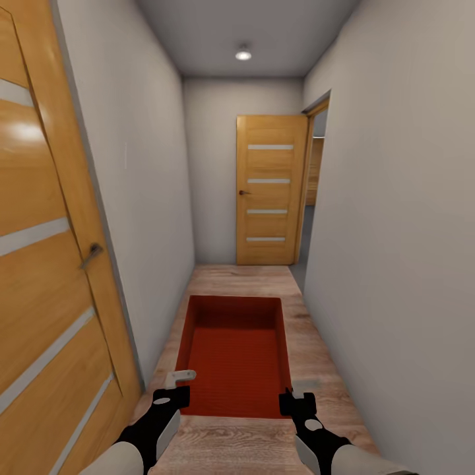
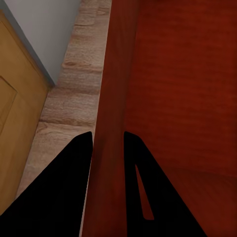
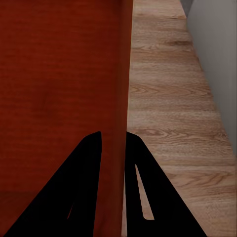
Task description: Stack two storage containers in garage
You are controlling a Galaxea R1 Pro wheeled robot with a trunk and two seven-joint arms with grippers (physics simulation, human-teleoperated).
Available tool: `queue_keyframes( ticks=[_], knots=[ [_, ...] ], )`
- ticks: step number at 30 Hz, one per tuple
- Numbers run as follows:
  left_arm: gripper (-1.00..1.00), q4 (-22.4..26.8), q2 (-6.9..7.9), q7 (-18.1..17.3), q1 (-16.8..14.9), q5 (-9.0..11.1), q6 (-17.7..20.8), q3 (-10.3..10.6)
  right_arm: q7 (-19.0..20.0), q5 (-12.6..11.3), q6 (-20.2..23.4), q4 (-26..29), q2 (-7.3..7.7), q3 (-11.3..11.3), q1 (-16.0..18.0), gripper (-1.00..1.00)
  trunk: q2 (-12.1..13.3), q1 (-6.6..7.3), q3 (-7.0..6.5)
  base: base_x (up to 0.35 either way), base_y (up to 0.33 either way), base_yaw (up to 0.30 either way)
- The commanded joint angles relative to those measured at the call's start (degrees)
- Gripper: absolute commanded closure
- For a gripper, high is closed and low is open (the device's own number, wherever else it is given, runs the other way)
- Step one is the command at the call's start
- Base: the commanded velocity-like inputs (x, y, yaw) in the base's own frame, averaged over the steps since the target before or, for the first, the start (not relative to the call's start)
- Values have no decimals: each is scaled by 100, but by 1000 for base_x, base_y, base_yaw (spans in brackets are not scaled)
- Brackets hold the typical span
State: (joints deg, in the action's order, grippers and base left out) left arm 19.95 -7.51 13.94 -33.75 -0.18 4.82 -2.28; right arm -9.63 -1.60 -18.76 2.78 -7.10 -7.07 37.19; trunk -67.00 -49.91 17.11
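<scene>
One orange-red open-top storage container (image 1: 234, 356) hangs level in front of me above the wood-plank floor of a narrow hallway. My left gripper (image 1: 179, 381) is shut on its left wall near the close corner, and my right gripper (image 1: 300, 389) is shut on its right wall. In the left wrist view the left gripper (image 2: 107, 136) has its black fingers on either side of the container (image 2: 182, 74) wall. The right wrist view has the right gripper (image 3: 113, 134) clamped the same way on the container (image 3: 59, 74). The bin's inside looks empty.
White walls stand close on both sides. A wooden door (image 1: 39, 264) with a lever handle lies along the left. An open wooden door (image 1: 270, 191) stands across the end of the hallway, with an open doorway (image 1: 318, 178) on the right beside it. The plank floor (image 1: 244, 280) runs ahead.
</scene>
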Motion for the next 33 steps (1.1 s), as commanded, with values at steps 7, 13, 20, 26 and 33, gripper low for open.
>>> queue_keyframes(
  ticks=[7,13,20,26,33],
  knots=[
    [100,-4,-3,30,0,18,37,-80,-45,-42,-32,12,0,136,8,100,-4,-3,7,322,0,0],
    [100,-9,-5,30,0,18,37,-80,-43,-42,-39,12,-2,136,8,100,-4,-3,7,322,0,0],
    [100,-14,1,30,0,18,37,-80,-43,-42,-40,12,-2,136,8,100,-4,-3,7,322,0,0],
    [100,-17,3,29,0,18,37,-80,-42,-42,-40,12,-2,136,8,100,-4,-3,7,322,0,0],
    [100,-18,4,29,0,18,37,-80,-44,-42,-40,12,-2,136,8,100,-4,-3,7,322,0,0]
  ],
)
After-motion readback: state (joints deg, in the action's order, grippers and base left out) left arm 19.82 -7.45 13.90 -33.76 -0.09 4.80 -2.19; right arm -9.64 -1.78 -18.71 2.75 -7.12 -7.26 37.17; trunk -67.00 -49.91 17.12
